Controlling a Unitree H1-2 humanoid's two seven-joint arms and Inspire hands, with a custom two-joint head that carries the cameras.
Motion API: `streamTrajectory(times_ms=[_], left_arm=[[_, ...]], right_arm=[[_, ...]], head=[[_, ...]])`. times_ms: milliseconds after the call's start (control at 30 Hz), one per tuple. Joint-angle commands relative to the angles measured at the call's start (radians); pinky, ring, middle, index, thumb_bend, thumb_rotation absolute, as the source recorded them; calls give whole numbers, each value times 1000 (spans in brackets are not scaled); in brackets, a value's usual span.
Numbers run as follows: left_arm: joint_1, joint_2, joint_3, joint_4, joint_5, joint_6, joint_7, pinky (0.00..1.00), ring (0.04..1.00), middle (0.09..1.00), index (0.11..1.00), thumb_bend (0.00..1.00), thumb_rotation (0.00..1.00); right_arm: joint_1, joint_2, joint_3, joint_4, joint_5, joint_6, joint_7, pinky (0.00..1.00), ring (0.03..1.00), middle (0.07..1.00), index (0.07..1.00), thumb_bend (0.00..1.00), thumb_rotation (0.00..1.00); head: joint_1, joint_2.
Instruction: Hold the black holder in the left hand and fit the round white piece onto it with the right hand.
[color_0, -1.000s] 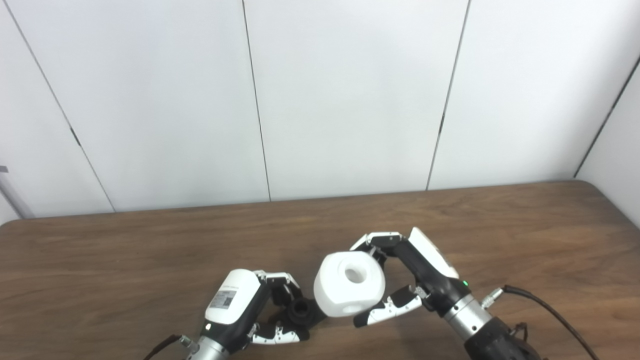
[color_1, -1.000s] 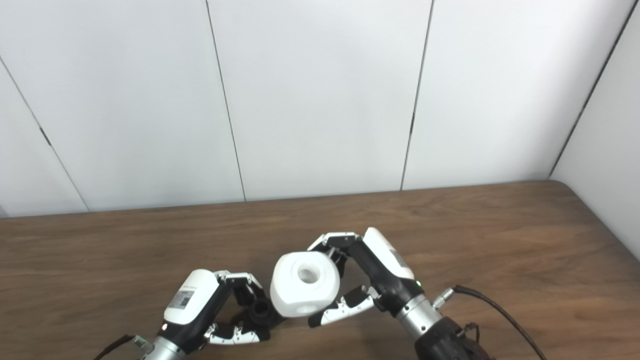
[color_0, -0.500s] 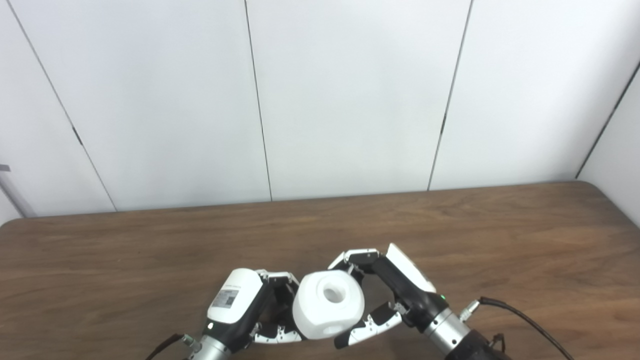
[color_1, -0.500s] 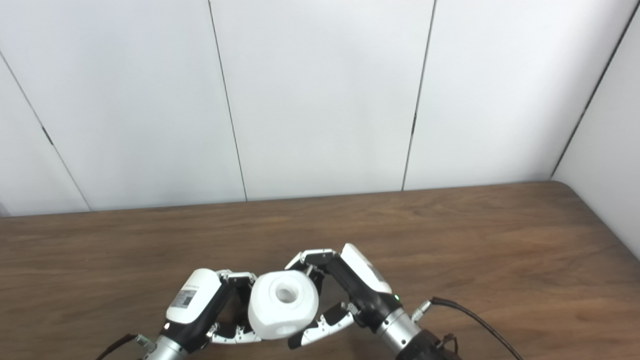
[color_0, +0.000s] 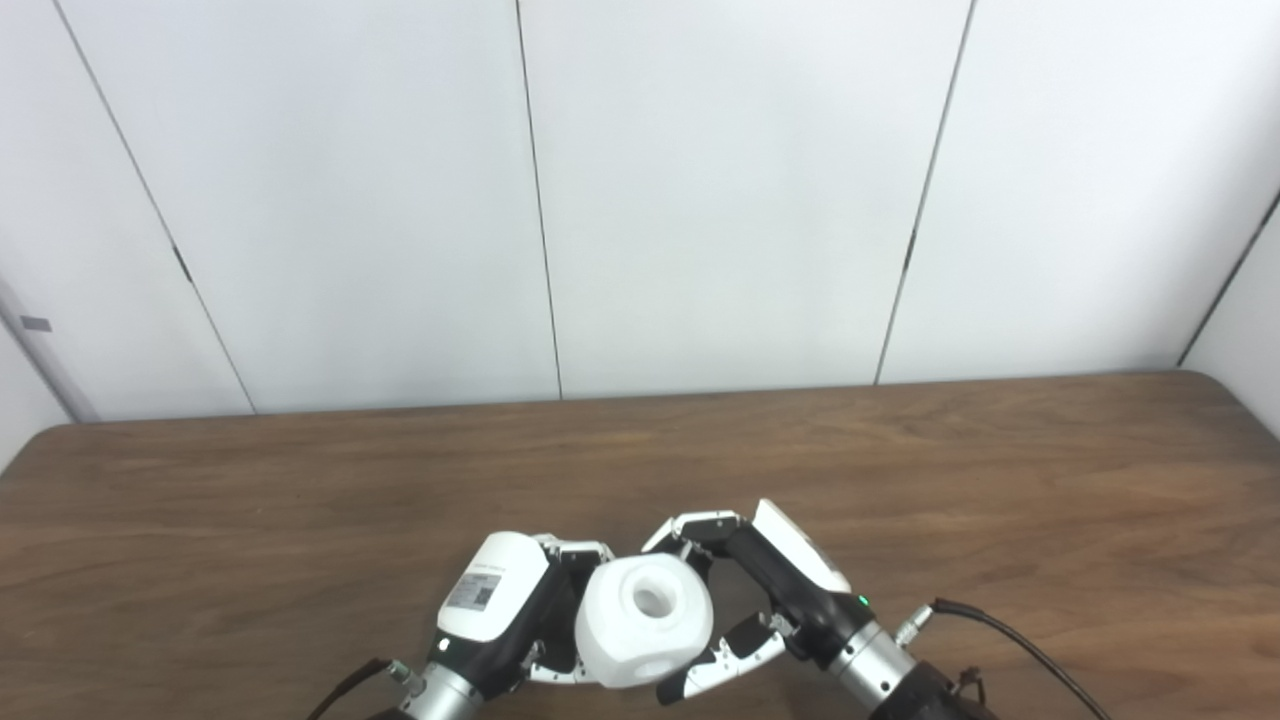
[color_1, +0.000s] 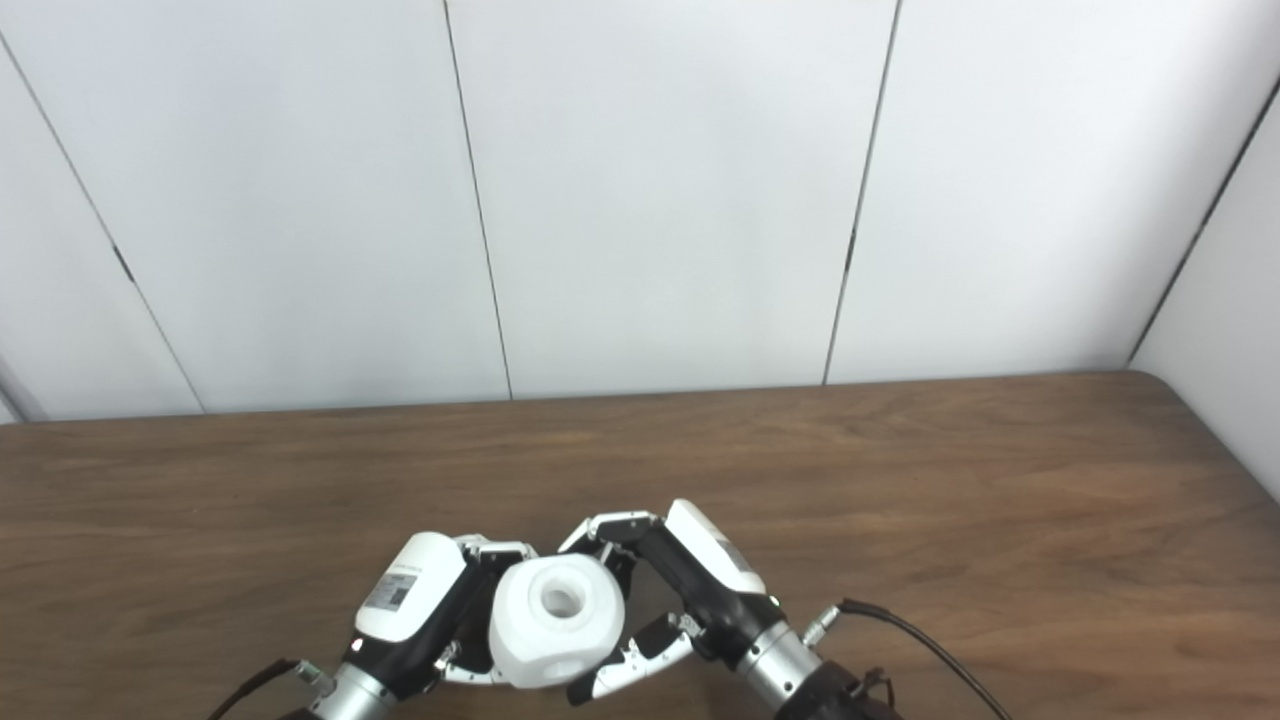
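Observation:
The round white piece (color_0: 643, 620), a chunky knob with a hole in its top, is gripped by my right hand (color_0: 770, 590), fingers over its far side and thumb under its near side. It sits pressed against the inside of my left hand (color_0: 510, 610), which curls around the spot where the black holder was. The white piece now covers the black holder, so only dark slivers show between the left fingers (color_1: 470, 625). Both hands rest low over the brown table (color_0: 300, 520) near its front edge.
A black cable (color_0: 1010, 640) trails from my right wrist across the table to the right. White wall panels stand behind the table's far edge. The table's right corner is rounded.
My right hand carried the white piece left and down until it met my left hand, hiding the black holder. The camera view shifted slightly too.

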Motion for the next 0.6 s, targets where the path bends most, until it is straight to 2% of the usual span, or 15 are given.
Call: streamTrajectory(times_ms=[0, 333, 567], left_arm=[[45, -32, -34, 41, 4, -14, 17, 634, 497, 467, 504, 524, 0], [47, -35, -39, 58, 3, -18, 26, 645, 497, 465, 504, 524, 0], [49, -36, -38, 48, -2, -15, 24, 644, 496, 465, 504, 524, 0]], right_arm=[[-49, 15, -4, -11, 0, -45, -23, 344, 422, 462, 520, 522, 0], [-87, 18, -6, 18, -4, -67, -29, 339, 422, 464, 520, 521, 0], [-98, 14, -18, 15, -7, -51, -26, 337, 423, 466, 517, 521, 0]], head=[[1, -2], [-1, -23], [1, -19]])
